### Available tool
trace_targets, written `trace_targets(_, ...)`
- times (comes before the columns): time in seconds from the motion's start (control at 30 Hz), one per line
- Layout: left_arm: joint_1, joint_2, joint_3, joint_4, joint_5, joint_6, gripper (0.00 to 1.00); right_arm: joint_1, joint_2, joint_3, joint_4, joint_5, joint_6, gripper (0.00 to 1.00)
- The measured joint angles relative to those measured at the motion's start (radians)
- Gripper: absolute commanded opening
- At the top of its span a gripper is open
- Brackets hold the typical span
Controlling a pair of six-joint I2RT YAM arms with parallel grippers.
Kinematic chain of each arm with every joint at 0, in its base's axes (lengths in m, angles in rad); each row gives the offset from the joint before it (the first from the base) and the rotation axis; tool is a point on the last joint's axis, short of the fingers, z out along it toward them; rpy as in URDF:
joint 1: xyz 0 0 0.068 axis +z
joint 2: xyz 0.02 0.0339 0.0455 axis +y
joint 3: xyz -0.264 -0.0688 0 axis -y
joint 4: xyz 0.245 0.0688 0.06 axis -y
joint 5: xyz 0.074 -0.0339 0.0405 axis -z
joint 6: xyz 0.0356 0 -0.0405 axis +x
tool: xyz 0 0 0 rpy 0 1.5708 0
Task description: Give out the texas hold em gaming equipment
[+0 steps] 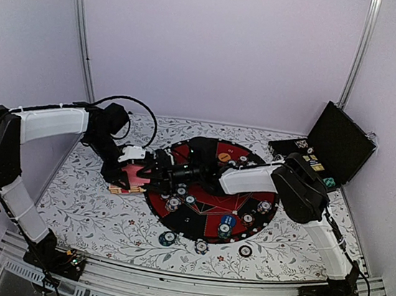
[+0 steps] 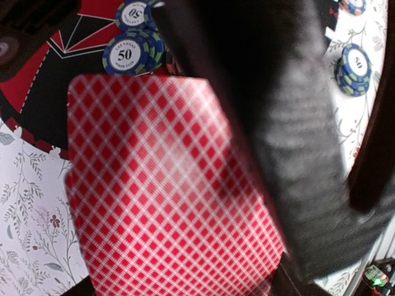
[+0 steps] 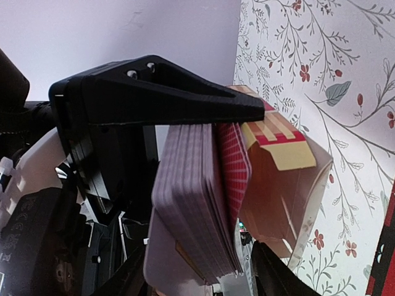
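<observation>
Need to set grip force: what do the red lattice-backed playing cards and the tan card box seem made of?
Red lattice-backed playing cards: probably thin coated paper; sheen, fine stacked edges. Tan card box: likely thin matte cardboard; open end bows.

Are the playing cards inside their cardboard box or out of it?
Out. The left gripper holds the cards as a bare stack, and the cardboard box behind them shows an open, hollow mouth.

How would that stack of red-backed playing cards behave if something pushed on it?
The stack of cards shows many thin, separate edges, so it would probably fan out or slide apart when pushed. Each card looks very thin, so it is likely bendy and light. Their smooth-looking backs suggest they slip easily.
</observation>
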Motion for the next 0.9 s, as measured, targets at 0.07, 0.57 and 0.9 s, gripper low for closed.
trace_targets(0.07,0.0,0.0,0.0,0.0,0.0,-0.002,0.41,0.002,0.006,0.001,0.015,-0.002,0.012,0.51)
trace_targets(0.57,-0.007,0.0,0.0,0.001,-0.004,-0.006,0.4,0.002,0.068,0.053,0.094,-0.006,0.105,0.32)
trace_targets(0.9,-0.011,0.0,-0.018,-0.002,-0.009,-0.032,0.85,0.002,0.085,0.053,0.092,-0.01,0.091,0.03)
